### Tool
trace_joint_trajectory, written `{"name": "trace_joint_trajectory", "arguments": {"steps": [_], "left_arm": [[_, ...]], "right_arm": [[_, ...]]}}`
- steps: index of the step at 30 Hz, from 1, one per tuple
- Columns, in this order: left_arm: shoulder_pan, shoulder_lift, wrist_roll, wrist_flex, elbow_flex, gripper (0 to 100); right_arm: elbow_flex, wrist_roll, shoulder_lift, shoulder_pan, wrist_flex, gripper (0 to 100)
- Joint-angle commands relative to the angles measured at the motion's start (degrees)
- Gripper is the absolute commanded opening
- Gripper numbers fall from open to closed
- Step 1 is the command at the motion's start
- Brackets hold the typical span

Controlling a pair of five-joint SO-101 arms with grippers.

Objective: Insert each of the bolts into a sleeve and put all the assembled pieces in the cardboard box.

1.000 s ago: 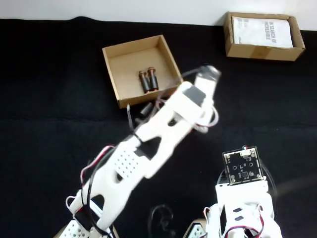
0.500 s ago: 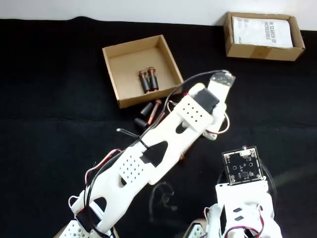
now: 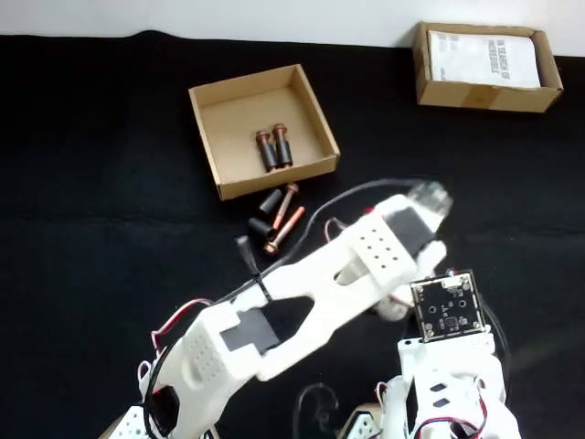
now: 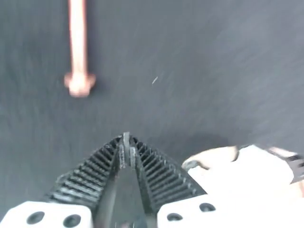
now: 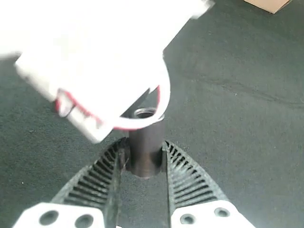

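Just outside the front wall of the cardboard box (image 3: 274, 180) lie two loose bolts (image 3: 284, 229) beside two black sleeves (image 3: 271, 199); two assembled pieces (image 3: 274, 148) sit inside. Right of the box and nearer me, my left gripper (image 4: 126, 142) is closed on nothing. A bolt (image 4: 77, 47) lies ahead of it, head end nearest, shank running away; it is a third one, apart from the two by the box. Farther from the box, my right gripper (image 5: 145, 159) clamps a sleeve (image 5: 145, 142) upright, bore up.

Black tablecloth (image 3: 82, 238) spans whole work surface; pale wall (image 3: 228, 16) strip beyond far edge; light even
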Motion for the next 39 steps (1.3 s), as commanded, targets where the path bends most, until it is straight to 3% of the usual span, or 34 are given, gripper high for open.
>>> {"name": "trace_joint_trajectory", "arguments": {"steps": [1, 9, 20, 39], "left_arm": [[-1.6, -4.0, 1.2, -3.2, 7.3, 1], [-8.5, -1.7, 1.0, -11.5, 10.4, 1], [-2.2, -1.0, 1.3, -13.1, 10.4, 1], [-5.7, 7.9, 0.8, -26.8, 10.2, 1]], "right_arm": [[0.0, 0.4, 0.0, 0.7, -0.9, 0.6], [0.0, 0.4, 0.0, 0.7, -0.9, 0.6], [0.0, 0.4, 0.0, 0.7, -0.9, 0.6], [0.0, 0.4, 0.0, 0.7, -0.9, 0.6]]}}
